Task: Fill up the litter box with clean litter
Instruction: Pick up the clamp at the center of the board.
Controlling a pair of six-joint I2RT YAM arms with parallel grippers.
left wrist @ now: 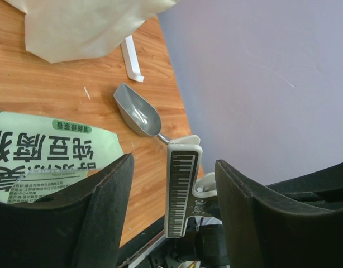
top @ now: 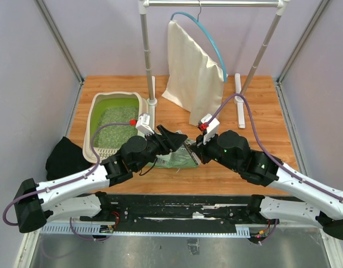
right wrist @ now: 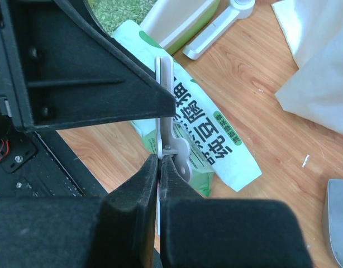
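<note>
While the right gripper [right wrist: 159,163] pinches the piano-key clip [left wrist: 181,184], left gripper [left wrist: 172,167] jaws spread around it, untouching; litter box [top: 119,94] rear left, holding clean litter [top: 115,125]; green bag [top: 180,159] flat beneath grippers

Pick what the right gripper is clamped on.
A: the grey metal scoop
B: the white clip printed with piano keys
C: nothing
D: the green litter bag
B: the right gripper has its jaws shut on the end of the piano-key clip, while the scoop lies apart and untouched, and the green bag lies flat underneath.
</note>
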